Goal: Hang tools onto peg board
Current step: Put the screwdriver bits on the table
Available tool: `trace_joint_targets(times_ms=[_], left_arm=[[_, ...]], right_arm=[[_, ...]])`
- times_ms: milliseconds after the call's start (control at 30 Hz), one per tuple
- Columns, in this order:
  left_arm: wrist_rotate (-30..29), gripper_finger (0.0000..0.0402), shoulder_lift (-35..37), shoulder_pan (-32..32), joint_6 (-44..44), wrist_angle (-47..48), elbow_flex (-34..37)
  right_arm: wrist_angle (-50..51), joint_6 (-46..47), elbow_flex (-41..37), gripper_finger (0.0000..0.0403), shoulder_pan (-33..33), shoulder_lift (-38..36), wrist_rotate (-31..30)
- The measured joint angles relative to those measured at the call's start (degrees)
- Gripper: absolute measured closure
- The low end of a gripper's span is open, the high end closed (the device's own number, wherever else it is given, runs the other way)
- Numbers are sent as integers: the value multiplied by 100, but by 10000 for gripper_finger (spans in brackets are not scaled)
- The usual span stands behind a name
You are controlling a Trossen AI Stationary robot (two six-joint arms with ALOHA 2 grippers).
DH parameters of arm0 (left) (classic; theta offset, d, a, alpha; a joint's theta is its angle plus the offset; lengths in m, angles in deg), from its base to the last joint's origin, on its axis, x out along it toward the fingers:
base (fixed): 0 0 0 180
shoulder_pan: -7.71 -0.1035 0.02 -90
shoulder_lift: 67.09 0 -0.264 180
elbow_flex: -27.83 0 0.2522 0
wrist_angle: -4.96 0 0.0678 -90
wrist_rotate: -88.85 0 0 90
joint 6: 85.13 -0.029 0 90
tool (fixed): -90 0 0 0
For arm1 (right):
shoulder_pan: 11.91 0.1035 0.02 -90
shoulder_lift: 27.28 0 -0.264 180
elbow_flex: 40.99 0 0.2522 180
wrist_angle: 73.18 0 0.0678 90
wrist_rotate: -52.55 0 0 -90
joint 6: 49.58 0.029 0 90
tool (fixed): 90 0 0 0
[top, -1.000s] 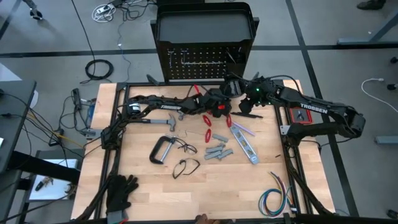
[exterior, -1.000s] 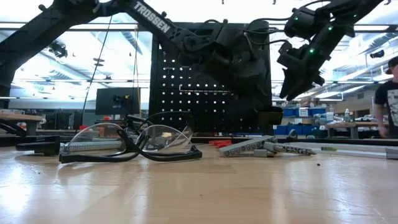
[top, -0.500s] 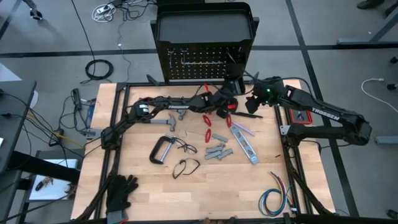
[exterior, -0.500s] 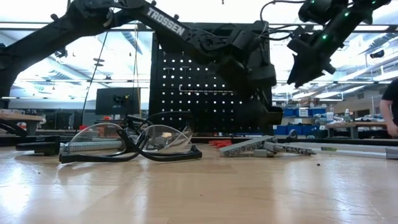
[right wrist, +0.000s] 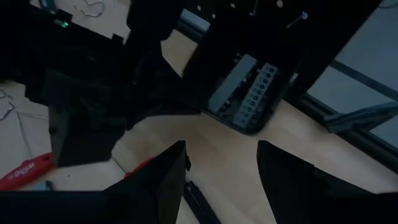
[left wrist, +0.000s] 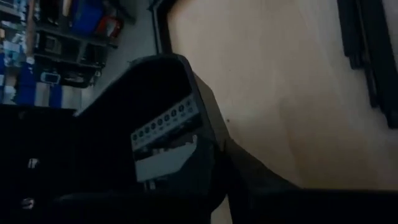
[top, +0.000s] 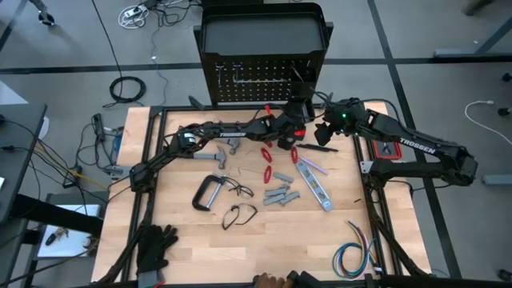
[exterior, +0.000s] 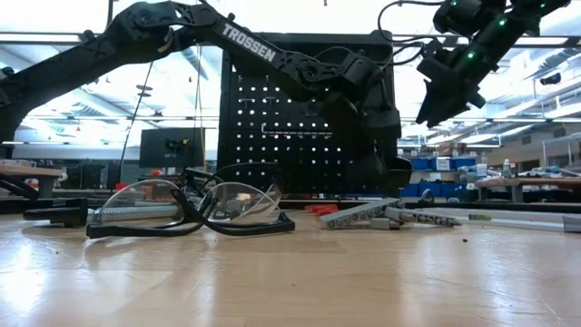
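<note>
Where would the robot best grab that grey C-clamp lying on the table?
Probably the C-clamp's straight back bar, reached from straight above. It lies flat with bare wood around it. The back looks narrow enough for two fingers, while the open mouth and screw end give less to pinch.

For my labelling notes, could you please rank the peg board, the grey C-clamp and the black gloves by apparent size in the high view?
1. peg board, clearly largest.
2. black gloves.
3. C-clamp, a little smaller than the gloves; the two look close.
</note>
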Motion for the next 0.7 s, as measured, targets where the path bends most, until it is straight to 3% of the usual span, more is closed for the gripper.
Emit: trace_joint_targets(times_ms=[200, 700], left_arm=[[-119, 395, 0, 6, -259, -368, 13], [-194, 401, 545, -3, 128, -56, -22]], right_arm=[[-32, -17, 2, 199, 1, 0, 1], [-330, -1, -105, 199, 1, 87, 1]])
